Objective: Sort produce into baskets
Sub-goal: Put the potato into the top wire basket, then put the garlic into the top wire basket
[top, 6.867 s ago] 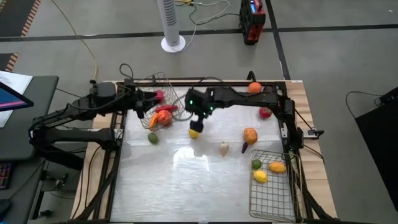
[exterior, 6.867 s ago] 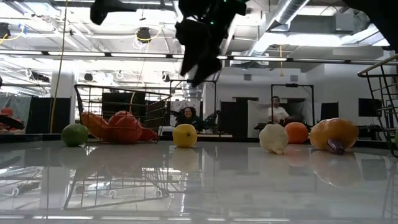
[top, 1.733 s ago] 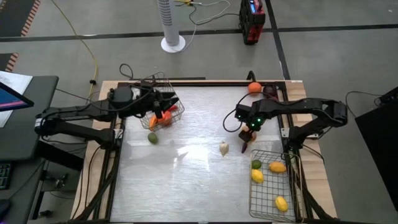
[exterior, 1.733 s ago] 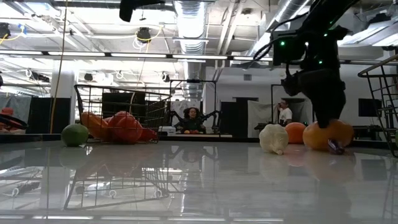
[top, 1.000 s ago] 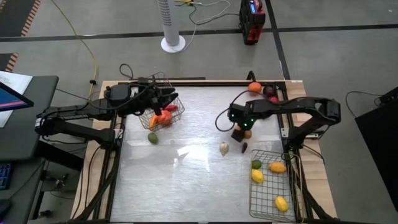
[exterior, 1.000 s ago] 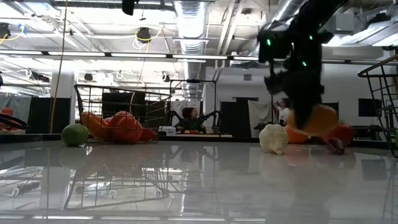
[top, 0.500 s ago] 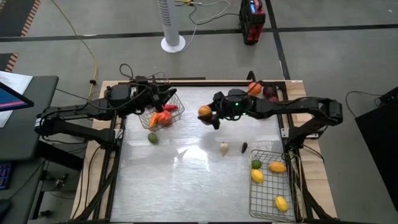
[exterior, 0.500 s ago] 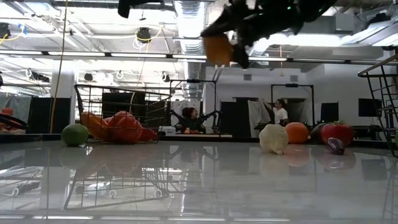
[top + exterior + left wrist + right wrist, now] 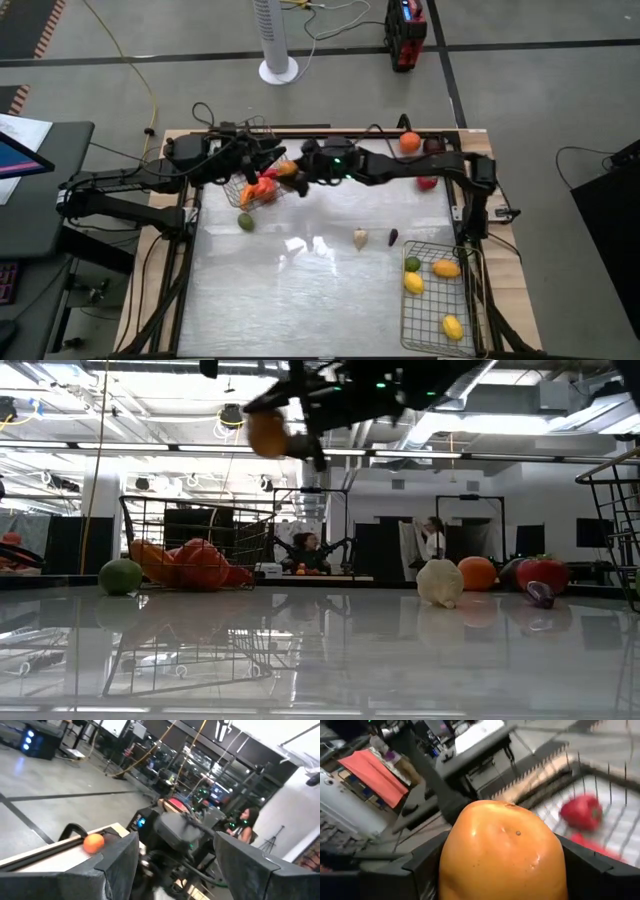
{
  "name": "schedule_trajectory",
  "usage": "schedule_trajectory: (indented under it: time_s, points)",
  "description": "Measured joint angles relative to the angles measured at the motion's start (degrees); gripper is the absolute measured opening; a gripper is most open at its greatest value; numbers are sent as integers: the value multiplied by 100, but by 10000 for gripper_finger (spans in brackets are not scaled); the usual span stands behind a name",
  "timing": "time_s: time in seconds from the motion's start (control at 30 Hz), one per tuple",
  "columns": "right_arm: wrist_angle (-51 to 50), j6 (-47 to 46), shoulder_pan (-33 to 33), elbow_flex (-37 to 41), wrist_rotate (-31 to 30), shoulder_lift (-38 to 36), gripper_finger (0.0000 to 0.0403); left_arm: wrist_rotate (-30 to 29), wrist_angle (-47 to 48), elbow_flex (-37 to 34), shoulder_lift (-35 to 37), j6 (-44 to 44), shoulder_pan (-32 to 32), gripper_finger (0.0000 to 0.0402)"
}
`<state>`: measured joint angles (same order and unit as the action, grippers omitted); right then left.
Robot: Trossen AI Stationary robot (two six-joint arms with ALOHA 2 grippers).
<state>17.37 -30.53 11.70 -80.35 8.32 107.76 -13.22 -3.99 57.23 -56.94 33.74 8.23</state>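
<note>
My right gripper (image 9: 292, 171) reaches across the far side of the table and is shut on an orange pepper (image 9: 286, 169), held high beside the left wire basket (image 9: 258, 190). The pepper also shows in the low view (image 9: 266, 433). That basket holds red and orange produce (image 9: 195, 565). My left gripper (image 9: 250, 160) is open high above the basket's far right part. The right wire basket (image 9: 440, 305) at the near right holds lemons (image 9: 415, 283) and a lime (image 9: 411, 264). My left gripper does not touch the basket. My right gripper pinches the orange pepper's two sides (image 9: 502, 850) between its fingers (image 9: 427, 865). It comes about level from the table's right. The pepper sticks out past the fingertips, lifted clear, well above the table.
Loose on the table are a green lime (image 9: 246, 221), white garlic (image 9: 360, 238), a small dark piece (image 9: 393, 237) and a red tomato (image 9: 427, 182). An orange (image 9: 409, 141) sits at the far edge. People are in the room behind (image 9: 432, 545).
My right gripper has lifted the orange pepper off the table near the garlic. It has carried the pepper up and toward the table's left and far side, to beside the left basket. The small dark piece stays on the table.
</note>
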Motion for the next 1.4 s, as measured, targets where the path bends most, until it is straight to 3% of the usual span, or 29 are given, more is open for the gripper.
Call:
schedule_trajectory:
  time_s: [0.27,0.47,0.57,0.77,1.17,1.4]
  points:
    - [-1298,1411,126,-1817,-701,1051,329,257,2,0,0,-4,-4,245]
    - [-2262,1537,407,-2448,-287,1446,375,675,31,0,0,-12,-4,245]
    - [-2510,1542,519,-2517,-249,1454,394,702,50,-2,0,-128,-4,245]
    - [-3279,1569,575,-2523,-216,1185,376,708,52,-2,0,-213,-2,245]
    - [-8368,3372,3,-2524,499,534,374,695,354,-4,-5,-564,43,245]
    - [-9758,4055,-352,-1938,793,549,374,577,472,-4,4,-695,195,245]
